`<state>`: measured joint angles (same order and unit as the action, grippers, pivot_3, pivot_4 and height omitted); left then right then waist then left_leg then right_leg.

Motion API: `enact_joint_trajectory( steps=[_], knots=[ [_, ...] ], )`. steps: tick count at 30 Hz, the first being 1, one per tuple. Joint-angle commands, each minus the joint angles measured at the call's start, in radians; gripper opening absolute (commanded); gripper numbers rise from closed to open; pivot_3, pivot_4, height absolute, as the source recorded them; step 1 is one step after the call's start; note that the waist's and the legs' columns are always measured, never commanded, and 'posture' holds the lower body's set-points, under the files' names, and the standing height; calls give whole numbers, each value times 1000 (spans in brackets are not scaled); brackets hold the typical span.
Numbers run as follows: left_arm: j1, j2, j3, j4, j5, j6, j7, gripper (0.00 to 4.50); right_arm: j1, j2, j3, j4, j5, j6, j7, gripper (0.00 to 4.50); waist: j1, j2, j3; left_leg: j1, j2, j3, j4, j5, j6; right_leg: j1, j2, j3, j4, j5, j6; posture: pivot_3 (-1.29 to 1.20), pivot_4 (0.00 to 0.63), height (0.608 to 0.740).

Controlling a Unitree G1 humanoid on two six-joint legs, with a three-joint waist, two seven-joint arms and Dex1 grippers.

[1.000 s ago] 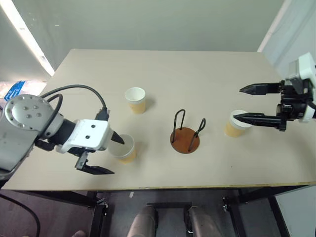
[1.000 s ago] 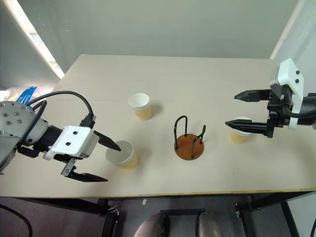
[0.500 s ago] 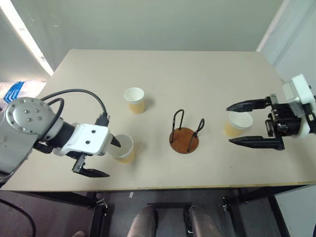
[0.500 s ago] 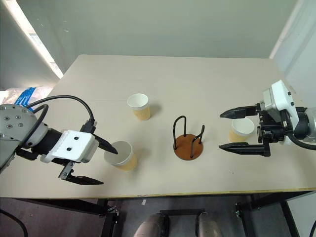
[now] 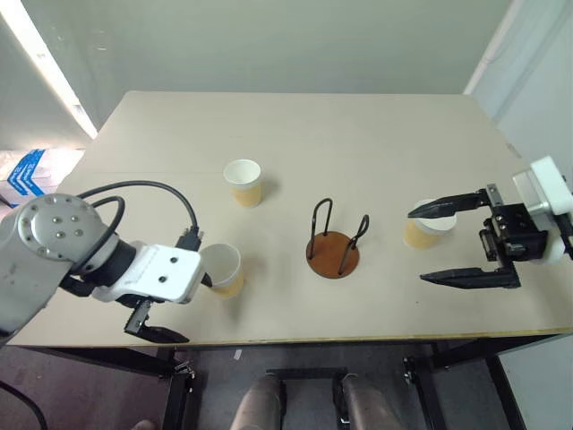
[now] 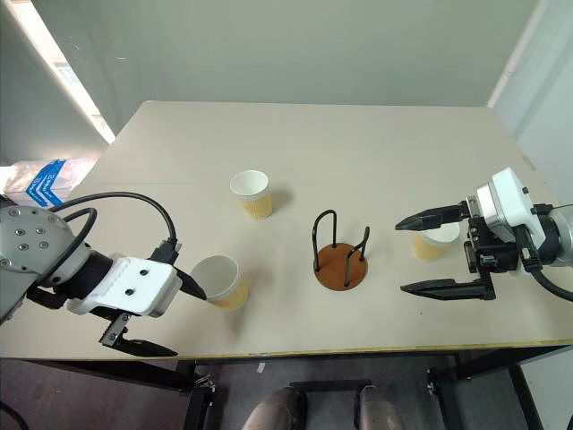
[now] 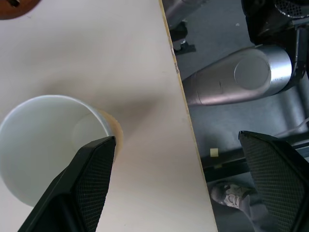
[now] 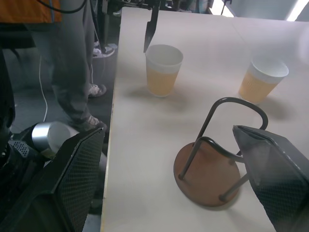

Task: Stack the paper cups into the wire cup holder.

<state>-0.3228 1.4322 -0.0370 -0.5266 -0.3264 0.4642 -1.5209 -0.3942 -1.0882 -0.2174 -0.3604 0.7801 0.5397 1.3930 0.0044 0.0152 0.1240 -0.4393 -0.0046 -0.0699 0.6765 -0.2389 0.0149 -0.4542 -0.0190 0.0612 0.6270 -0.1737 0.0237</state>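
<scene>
Three paper cups stand upright on the table: one far left [image 5: 243, 181], one near left [image 5: 222, 269] and one on the right [image 5: 423, 228]. The wire cup holder [image 5: 333, 253] stands empty between them. My left gripper [image 6: 183, 321] is open. One of its fingers [image 7: 91, 169] is at the near-left cup's [image 7: 48, 140] rim and the other hangs past the table's front edge, so the cup sits beside the gap. My right gripper [image 6: 401, 258] is open and holds nothing. It points toward the holder [image 8: 212, 164], with its upper finger in front of the right cup [image 6: 431, 242].
The table's front edge [image 7: 179, 87] runs just under my left gripper, with floor and metal frame beyond it. A person's legs [image 8: 72, 58] stand beside the table's front edge in the right wrist view. A blue-and-white bag [image 5: 27, 170] lies off the table's left.
My right gripper has come down and back toward the front edge and still points at the holder. My left gripper has sunk slightly toward the front edge. Cups and holder stay put.
</scene>
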Motion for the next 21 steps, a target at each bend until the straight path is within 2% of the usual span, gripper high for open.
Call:
enact_joint_trajectory(
  steps=[1,8,21],
  knots=[
    [-5,15,0,5,62,-31,26,4459,-21,-8,-6,-2,-3,-14,12,4500,0,0,0,0,0,0,0,0,0,0,0,0,0,0,0,0,150,740],
    [-44,-38,-53,44,137,-74,63,4459,-13,-6,-7,-3,-6,-18,13,4500,0,0,0,0,0,0,0,0,-1,0,0,0,0,-1,-1,0,150,740],
    [30,-27,-6,0,85,-84,22,4459,8,-29,-19,3,-17,-19,43,4500,-1,0,0,0,0,0,0,-1,-2,0,0,0,0,-1,-2,0,150,740]
  ],
)
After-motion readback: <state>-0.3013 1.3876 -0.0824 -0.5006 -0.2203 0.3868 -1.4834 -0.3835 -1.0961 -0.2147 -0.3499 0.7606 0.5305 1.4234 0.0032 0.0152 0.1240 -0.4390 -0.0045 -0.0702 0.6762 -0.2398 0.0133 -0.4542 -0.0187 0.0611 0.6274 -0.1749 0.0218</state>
